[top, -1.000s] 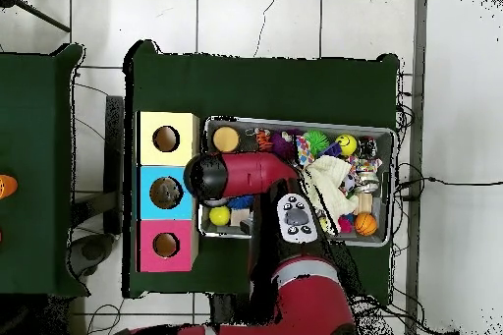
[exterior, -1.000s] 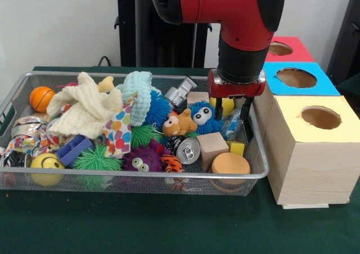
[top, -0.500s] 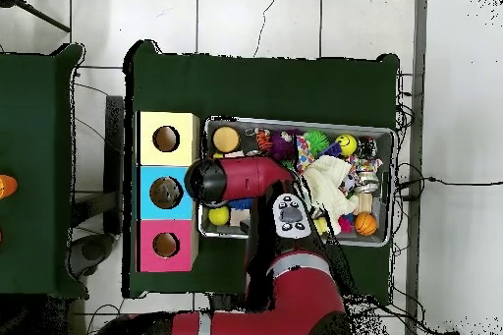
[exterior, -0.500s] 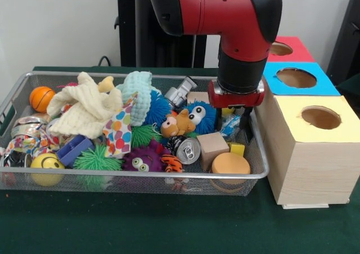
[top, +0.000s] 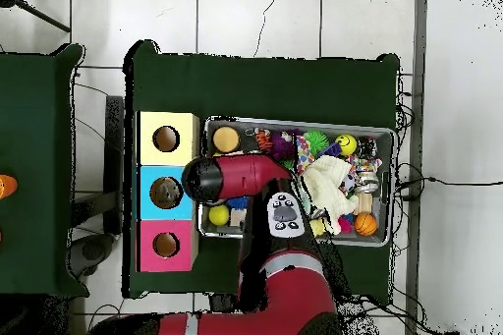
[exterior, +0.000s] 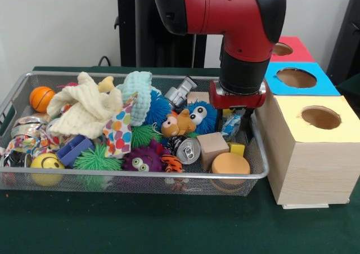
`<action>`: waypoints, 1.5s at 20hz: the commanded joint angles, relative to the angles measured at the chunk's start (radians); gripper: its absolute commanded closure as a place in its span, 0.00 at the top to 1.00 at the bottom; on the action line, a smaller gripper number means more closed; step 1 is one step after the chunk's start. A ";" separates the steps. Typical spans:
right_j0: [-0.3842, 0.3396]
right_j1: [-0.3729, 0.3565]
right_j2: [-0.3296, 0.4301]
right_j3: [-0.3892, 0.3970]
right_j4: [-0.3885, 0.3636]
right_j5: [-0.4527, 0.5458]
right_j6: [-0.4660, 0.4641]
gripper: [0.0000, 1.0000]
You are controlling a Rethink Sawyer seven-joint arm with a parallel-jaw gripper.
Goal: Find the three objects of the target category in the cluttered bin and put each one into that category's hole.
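Right of centre in the front view, the gripper (exterior: 242, 125) has lowered slightly further into the mesh bin (exterior: 169, 178), fingers spread and empty; target objects remain binned.

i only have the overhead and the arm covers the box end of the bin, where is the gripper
observer: The front view shows the gripper down inside the bin, among the toys, at the end beside the yellow-topped box.
operator: open or shut
observer: Open. Its fingers stand apart, with a small blue and white packet showing between them. I cannot tell if they touch it.
operator: what else is hidden under the arm
observer: A blue fuzzy toy with big eyes sits right beside the gripper, and a wooden cube lies just in front of it.
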 commanded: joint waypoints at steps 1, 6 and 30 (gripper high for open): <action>0.017 0.217 -0.025 -0.034 -0.025 -0.138 0.179 1.00; 0.042 0.232 -0.069 -0.043 -0.022 -0.133 0.197 1.00; 0.015 0.198 -0.076 0.027 -0.027 -0.173 0.155 1.00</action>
